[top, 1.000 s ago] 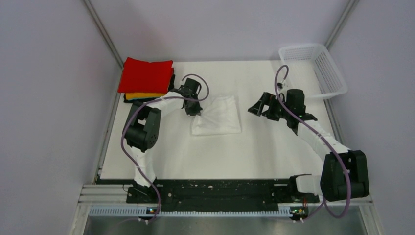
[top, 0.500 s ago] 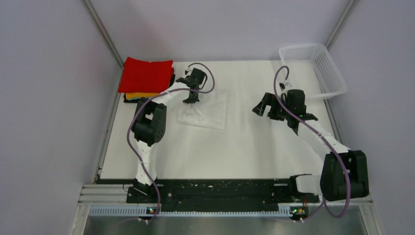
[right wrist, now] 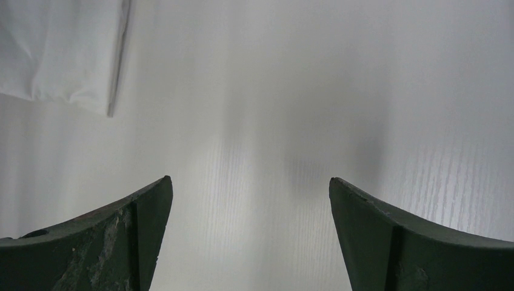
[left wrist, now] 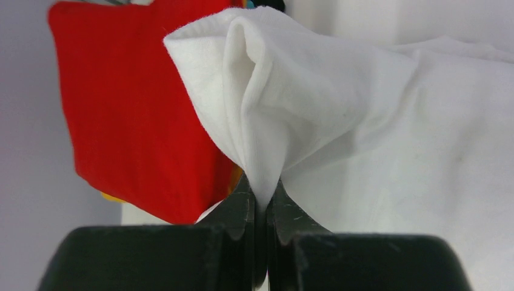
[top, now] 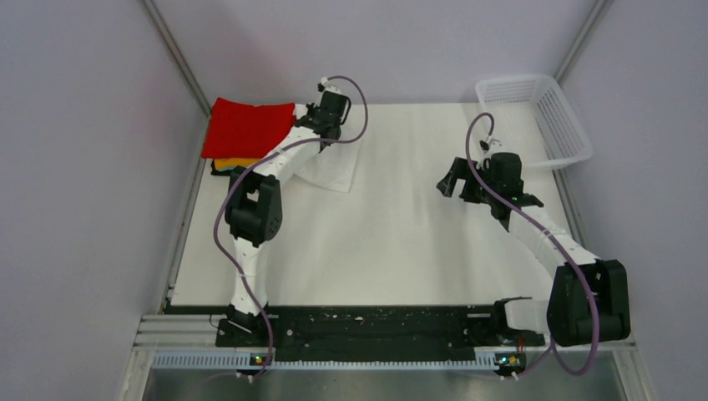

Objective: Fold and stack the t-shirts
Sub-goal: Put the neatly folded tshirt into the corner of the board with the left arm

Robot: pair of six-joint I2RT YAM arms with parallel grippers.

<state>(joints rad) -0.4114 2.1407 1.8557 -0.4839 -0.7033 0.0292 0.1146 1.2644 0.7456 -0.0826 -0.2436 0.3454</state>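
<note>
One white tee (left wrist: pixel 363 121) pinched by L hand (left wrist: pixel 260 197) | step: stacking | next: laid on red tee (left wrist: pixel 133 103) beside hand | R hand (right wrist: pixel 249 182) spread

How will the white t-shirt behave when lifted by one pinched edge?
Likely floppy: the white t-shirt bunches into a soft pleat where the left gripper pinches it. Probably light: one narrow pinch holds it. Its fold may slump open if dragged over the red t-shirt.

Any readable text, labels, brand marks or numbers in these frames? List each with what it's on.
None readable. No print, tag or logo shows on the white t-shirt, the red t-shirt, the basket or the table.
</note>
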